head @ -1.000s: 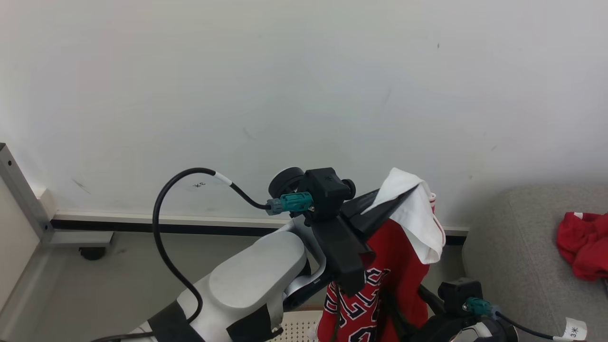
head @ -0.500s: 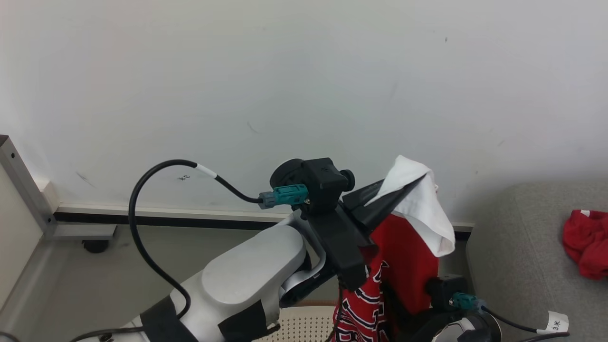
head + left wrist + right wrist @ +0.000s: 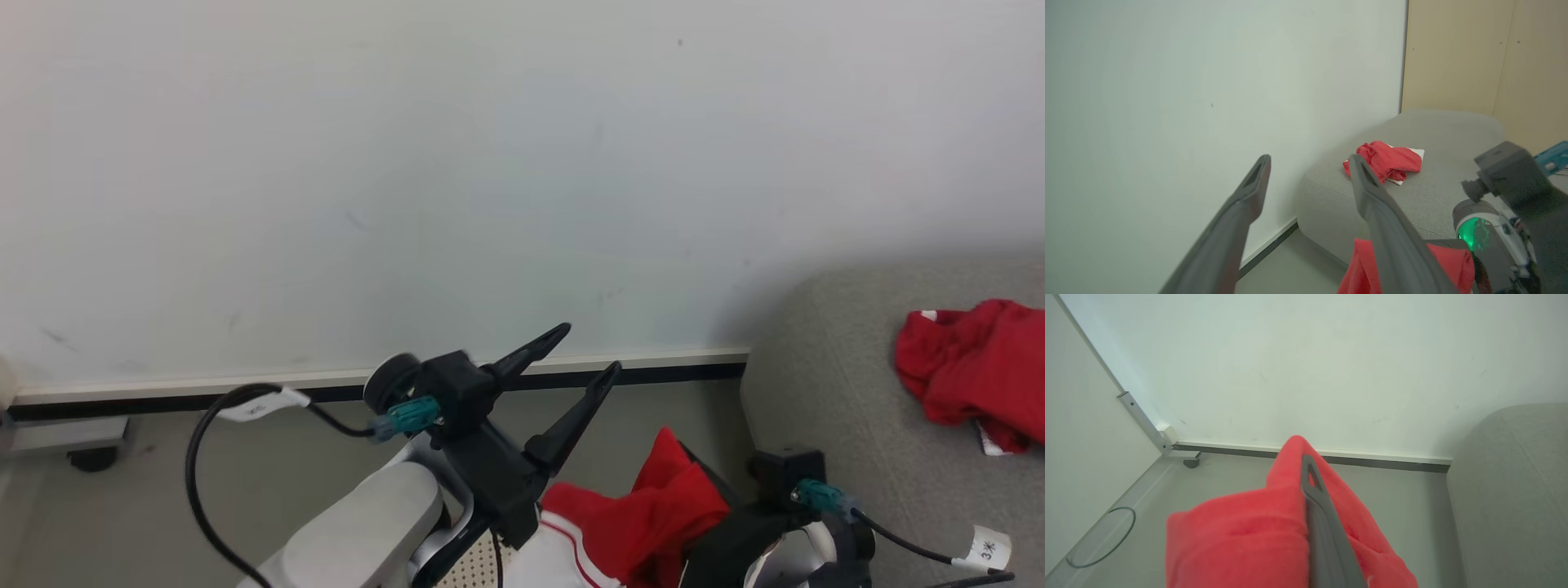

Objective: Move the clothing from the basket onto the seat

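- left gripper (image 3: 588, 351): a second ago pinched the white hem up high, now fingers spread, empty, arm lower, tips aimed at the wall
- held jersey (image 3: 645, 523): slumped low near the basket (image 3: 461, 574), handover looks done
- right gripper (image 3: 1310, 475): pressed together on the jersey's red cloth, forearm low beside the seat (image 3: 824, 392)
- seat: one red garment (image 3: 971, 367) already on it; the carry across is probably next

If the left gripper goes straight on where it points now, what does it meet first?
Probably the white wall beside the sofa; ahead of the left gripper nothing else shows, though depth is unclear.
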